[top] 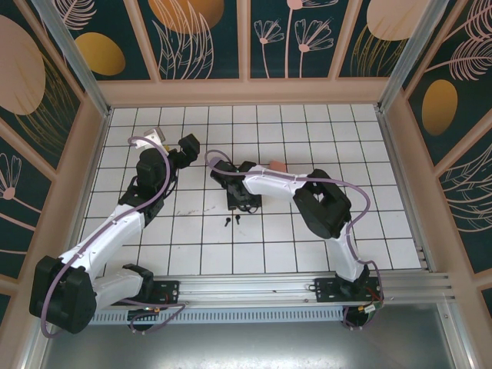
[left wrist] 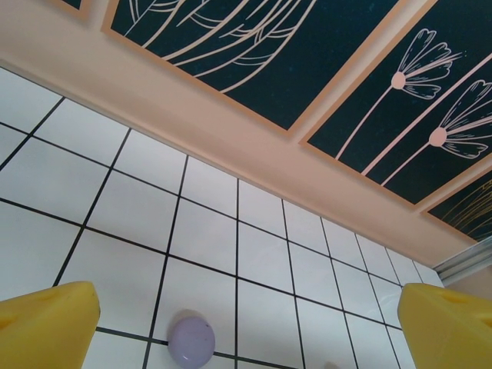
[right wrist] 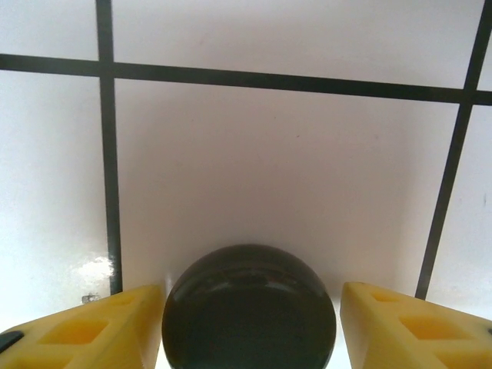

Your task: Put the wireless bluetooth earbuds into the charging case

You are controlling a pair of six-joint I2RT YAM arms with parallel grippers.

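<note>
Right claw (right wrist: 250,304) released, flanking the black charging case (right wrist: 250,315); black earbuds (top: 227,222) just beside it. Left claw (left wrist: 246,327) released wide, lilac rounded object (left wrist: 191,340) on the tiles beyond its fingers.

table (top: 369,231): white tiles with a black grid; we see walls around it.
left gripper (top: 187,147): over the far left tiles.
right gripper (top: 240,201): mid-table, pointing down; its jaws stand part open.
black earbuds (top: 231,221): two, close together, just base-side of the right gripper.
pink object (top: 277,165): beside the right arm (top: 269,184), partly hidden.
</note>
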